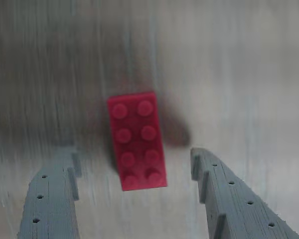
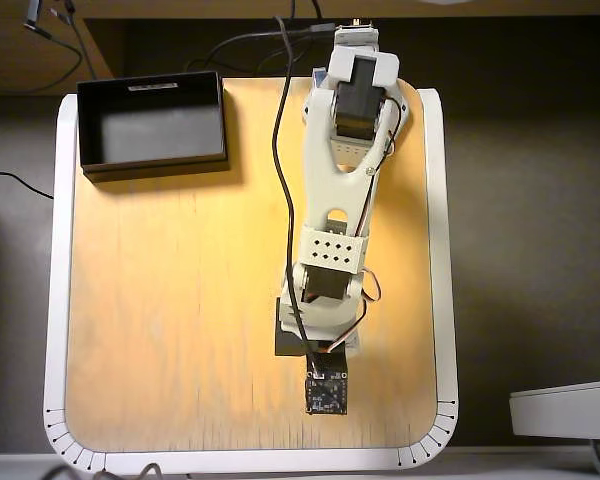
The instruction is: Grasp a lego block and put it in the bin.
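In the blurred wrist view the gripper (image 1: 134, 172) is spread wide and empty, the lego block (image 1: 137, 141) on the table (image 1: 249, 74) between its fingers, their bases cut off below. Overhead, the arm hides the block; the bin (image 2: 152, 124) sits upper left.

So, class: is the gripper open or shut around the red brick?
Open: in the wrist view the gripper fingers stand apart on either side of the lego block, not touching it.

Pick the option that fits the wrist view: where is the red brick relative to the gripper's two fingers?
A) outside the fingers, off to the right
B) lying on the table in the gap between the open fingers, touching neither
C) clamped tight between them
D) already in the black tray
B: in the wrist view the red brick lies studs-up on the table, with the gripper open and clear space on both sides.
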Tool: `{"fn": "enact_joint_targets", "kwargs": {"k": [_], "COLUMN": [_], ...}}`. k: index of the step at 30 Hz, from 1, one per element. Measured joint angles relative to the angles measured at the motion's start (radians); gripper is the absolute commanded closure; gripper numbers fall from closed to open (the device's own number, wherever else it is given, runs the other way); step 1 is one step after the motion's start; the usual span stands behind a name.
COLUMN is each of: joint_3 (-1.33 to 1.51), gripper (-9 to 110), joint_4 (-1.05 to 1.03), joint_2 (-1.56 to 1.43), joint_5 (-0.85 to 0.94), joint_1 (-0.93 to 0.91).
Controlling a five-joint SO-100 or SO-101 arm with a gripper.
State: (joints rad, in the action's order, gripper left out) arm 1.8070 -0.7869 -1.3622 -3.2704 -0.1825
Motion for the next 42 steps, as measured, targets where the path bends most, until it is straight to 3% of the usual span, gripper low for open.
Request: {"fn": "enact_joint_targets", "kwargs": {"k": [22, 31, 42], "joint_3": [-0.038, -0.038, -0.040], "gripper": [79, 100, 101], "joint_4": [0.023, 0.023, 0.023], "joint_2": [0.054, 0.054, 0.061], "joint_5": [0.003, 0.005, 0.005], "joint_1": [0.012, 0.012, -0.012]}}
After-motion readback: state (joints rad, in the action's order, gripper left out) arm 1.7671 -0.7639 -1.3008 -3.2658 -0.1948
